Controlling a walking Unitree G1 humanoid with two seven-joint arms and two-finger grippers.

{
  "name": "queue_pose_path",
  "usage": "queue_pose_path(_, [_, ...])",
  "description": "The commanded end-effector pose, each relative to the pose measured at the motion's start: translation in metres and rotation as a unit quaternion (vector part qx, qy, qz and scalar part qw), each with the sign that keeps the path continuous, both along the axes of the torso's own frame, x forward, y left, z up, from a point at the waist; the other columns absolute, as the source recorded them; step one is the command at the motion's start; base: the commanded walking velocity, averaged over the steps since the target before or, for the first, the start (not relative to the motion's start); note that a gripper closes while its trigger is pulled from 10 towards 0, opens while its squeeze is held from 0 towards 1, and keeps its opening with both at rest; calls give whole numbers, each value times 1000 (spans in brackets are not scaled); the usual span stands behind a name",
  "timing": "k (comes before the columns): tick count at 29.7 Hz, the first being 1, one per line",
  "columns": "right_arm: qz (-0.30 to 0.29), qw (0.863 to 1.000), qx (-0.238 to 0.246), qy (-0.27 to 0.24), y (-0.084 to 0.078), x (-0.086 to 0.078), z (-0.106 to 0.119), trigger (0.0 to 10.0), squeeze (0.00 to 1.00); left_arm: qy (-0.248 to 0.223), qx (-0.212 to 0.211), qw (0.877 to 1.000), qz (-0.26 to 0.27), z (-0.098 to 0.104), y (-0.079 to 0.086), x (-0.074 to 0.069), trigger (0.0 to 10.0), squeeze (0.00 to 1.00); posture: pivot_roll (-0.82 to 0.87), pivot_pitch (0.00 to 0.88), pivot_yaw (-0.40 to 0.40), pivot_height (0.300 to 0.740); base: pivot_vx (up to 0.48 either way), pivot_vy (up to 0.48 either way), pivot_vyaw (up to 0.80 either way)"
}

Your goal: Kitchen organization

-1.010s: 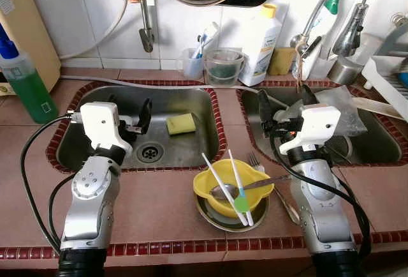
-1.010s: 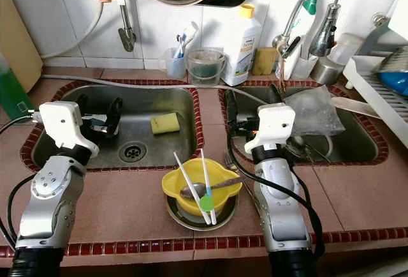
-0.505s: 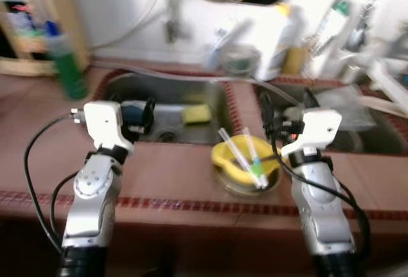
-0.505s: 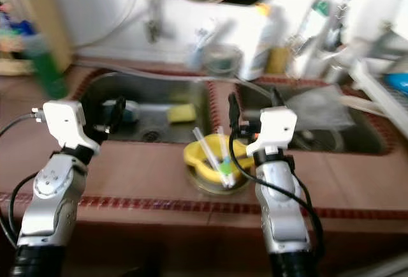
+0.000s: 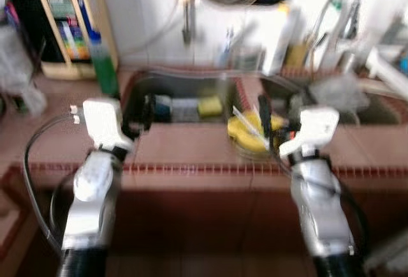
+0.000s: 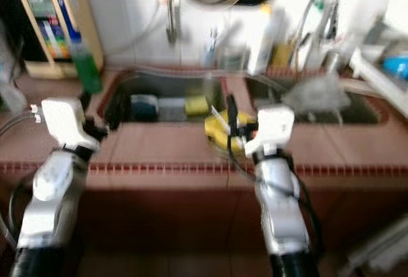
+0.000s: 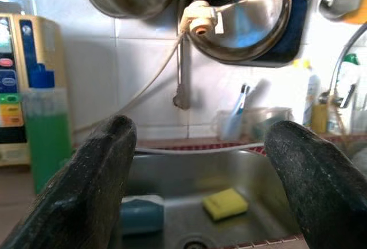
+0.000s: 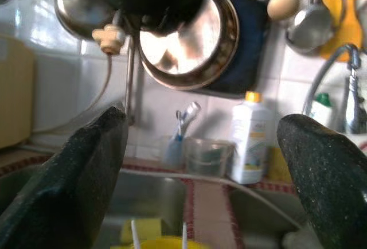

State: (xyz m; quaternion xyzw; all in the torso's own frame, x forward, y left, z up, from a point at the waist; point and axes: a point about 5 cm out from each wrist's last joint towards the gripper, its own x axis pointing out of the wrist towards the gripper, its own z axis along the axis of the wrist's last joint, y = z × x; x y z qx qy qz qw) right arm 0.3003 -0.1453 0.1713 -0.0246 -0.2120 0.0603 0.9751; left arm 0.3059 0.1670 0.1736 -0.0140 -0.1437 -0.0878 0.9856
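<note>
The head views are blurred. A yellow bowl [image 5: 245, 127] holding white sticks sits on the brown tiled counter [image 5: 185, 149] between two steel sinks. A yellow sponge [image 7: 225, 203] and a bluish object [image 7: 140, 214] lie in the left sink [image 5: 178, 95]. My left gripper [image 7: 199, 128] is open and empty, held in front of the left sink. My right gripper [image 8: 203, 120] is also open and empty, and it hovers just right of the yellow bowl [image 8: 155, 243], facing the wall.
A green soap bottle [image 5: 102, 66] and a beige appliance [image 5: 64, 31] stand at the back left. Pans [image 7: 241, 14] hang on the tiled wall. A white bottle [image 8: 250, 137], cups [image 8: 200, 157] and a faucet [image 8: 344, 88] line the back. A plastic bag [image 5: 335, 89] lies in the right sink.
The camera has drawn back and tilted, so the counter's front edge and the dark space below it now show. Both grippers stay open; the bowl has not moved.
</note>
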Motion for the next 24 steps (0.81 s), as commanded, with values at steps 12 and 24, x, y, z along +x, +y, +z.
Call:
queue_pose_path(12, [-5, 1000, -3, 8, -2, -2, -3, 10000, 0, -19, 82, 996, -21, -1, -8, -7, 10000, 0, -70, 12, -5, 740, 0, 0, 0])
queue_pose_path(24, [-22, 999, -2, 24, -4, -2, -7, 10000, 0, -4, 99, 995, -31, -5, -9, -8, 10000, 0, -72, 30, -8, 740, 0, 0, 0])
